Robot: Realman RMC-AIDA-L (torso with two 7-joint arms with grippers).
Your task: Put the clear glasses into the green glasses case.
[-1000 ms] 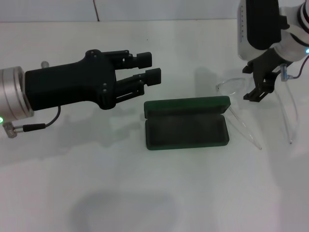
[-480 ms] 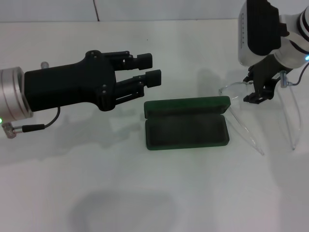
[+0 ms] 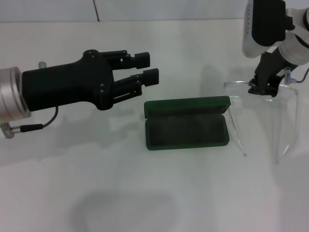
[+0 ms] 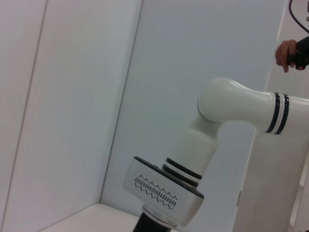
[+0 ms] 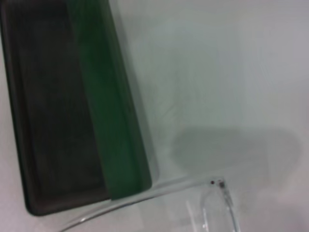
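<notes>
The clear glasses rest on the table at the right gripper, whose fingers are closing on the top of the frame, the two long arms trailing across the white surface just to the right of the green glasses case. The case lies open on the table, lid tipped back, dark lining facing up and nothing inside it. The left gripper hovers above the table to the left of the case, fingers parted around nothing. The step in hand appears to be grasping the glasses to pick them up; placing them well afterwards likely means bringing the frame level above the tray, lining it up lengthwise, and getting the spread arms folded or tucked so they clear the rim before release. No lettering or brand can be read on the case or glasses.
</notes>
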